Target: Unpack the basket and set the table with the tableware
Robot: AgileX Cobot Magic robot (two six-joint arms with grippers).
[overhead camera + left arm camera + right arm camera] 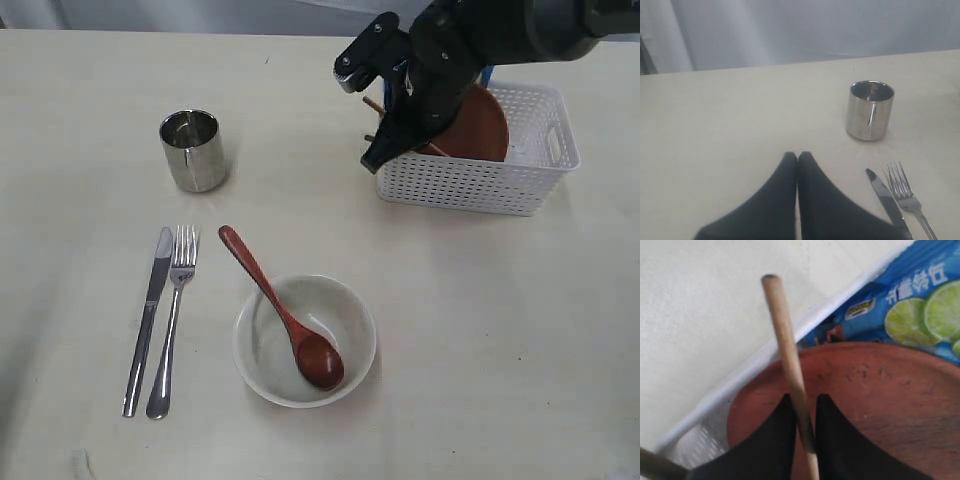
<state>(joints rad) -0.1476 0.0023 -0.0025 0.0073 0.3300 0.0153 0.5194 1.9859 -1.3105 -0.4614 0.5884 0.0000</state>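
Gripping one wooden chopstick (787,350), the right fingers (775,440) stand inside the basket (470,185), at the end that faces the cup. The two dark tips are closed on the stick from both sides, and its free end points out over the white rim. Under the stick is the round brown plate (880,385), and behind the plate a blue snack packet (910,305) with lime pictures. A second thin stick (655,467) shows at the corner of the right wrist view; it is probably the other chopstick, but this is not sure. Outside the basket, the worktop (500,350) already carries the steel cup (192,150), the knife (150,320) and the fork (172,320) side by side, and the white bowl (262,340) with the reddish spoon (280,310) resting in it. The left fingers (785,200) are closed tip to tip on nothing, well above the worktop near the cup and the knife. The step in hand seems to be taking the chopsticks out of the basket. The next move calls for a lift high enough to clear the rim and the plate, without the thin stick turning in the grip. It then needs to be laid on a free part of the worktop near the bowl. The other chopstick and the plate are not yet unpacked.
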